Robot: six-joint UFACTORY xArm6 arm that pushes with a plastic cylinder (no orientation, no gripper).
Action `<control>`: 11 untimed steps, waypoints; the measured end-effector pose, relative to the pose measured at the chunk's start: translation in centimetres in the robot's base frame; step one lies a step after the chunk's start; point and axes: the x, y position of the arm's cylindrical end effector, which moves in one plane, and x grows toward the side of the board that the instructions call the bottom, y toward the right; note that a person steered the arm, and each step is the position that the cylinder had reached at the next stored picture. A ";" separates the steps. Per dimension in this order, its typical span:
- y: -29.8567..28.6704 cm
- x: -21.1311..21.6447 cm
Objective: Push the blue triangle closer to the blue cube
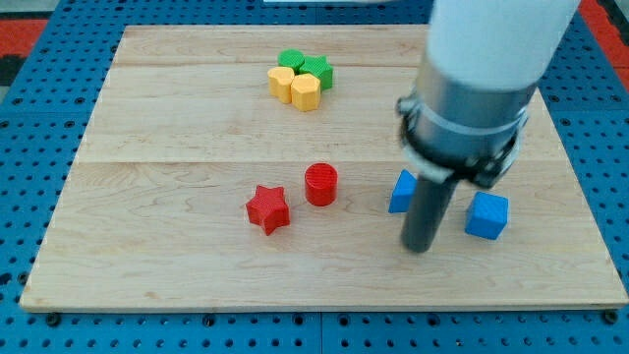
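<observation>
The blue triangle (401, 191) lies on the wooden board at the view's right of centre, partly hidden by my rod. The blue cube (486, 215) sits a little to its right and slightly lower. My tip (421, 247) rests on the board between the two, just below and right of the triangle and left of the cube. I cannot tell whether the rod touches the triangle.
A red cylinder (320, 184) and a red star (267, 208) lie left of the triangle. Near the view's top sit two yellow blocks (295, 87) against two green blocks (306, 67). The wooden board (147, 147) lies on a blue perforated surface.
</observation>
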 end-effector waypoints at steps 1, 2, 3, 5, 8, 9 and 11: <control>-6.1 -3.7; -8.0 -9.2; -5.3 -11.1; 1.0 -6.7; 1.0 -7.3; 1.0 -7.6; 2.1 -7.6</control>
